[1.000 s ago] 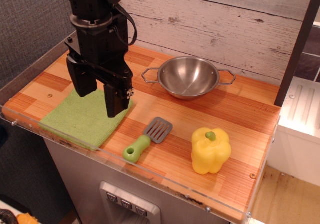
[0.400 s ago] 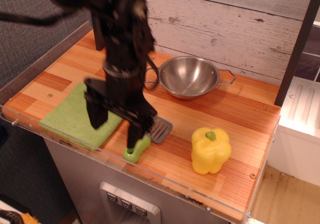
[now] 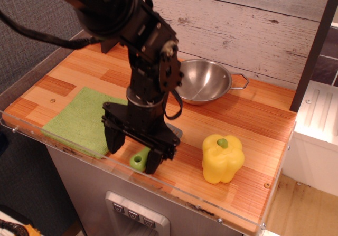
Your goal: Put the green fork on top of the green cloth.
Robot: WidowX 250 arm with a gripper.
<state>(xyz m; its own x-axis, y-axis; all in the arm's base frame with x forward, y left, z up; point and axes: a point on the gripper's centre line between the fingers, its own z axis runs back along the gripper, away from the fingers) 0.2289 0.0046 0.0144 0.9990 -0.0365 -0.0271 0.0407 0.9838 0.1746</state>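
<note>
Lime-green fork handle [image 3: 140,160] lies directly beneath my gripper [image 3: 133,159], between its spread fingers, long axis running 1 to 7 o'clock; the head is partly hidden. The green cloth [image 3: 79,121] lies toward 10 o'clock, just beside it.

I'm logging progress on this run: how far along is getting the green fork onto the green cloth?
Early stage. Done: the gripper is down at the green fork, open, one finger on each side of the handle. In hand: nothing; the fork lies on the wooden counter, not gripped. Left: close on the handle, lift, carry left and set it on the green cloth, which lies bare.
</note>
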